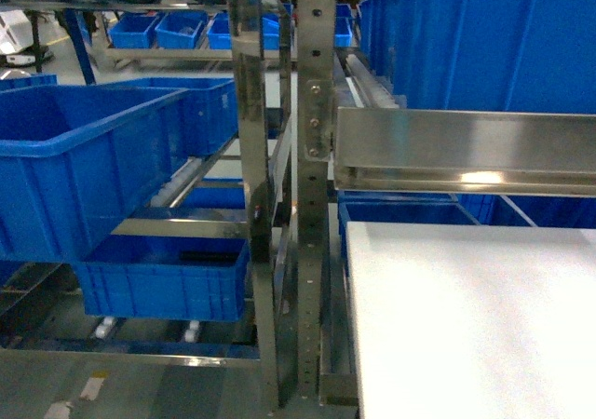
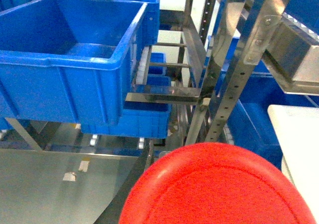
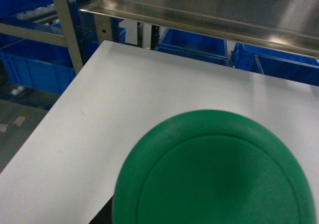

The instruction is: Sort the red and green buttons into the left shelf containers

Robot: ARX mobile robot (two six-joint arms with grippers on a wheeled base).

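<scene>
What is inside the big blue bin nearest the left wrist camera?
The big blue bin shows only bare blue walls and a patch of shiny floor; no button lies there. Its near wall hides the front part of the floor. The red button fills the camera's foreground instead.

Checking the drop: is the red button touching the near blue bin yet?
Apart. In the left wrist view the red button sits well short of the near blue bin, with floor showing between.
</scene>
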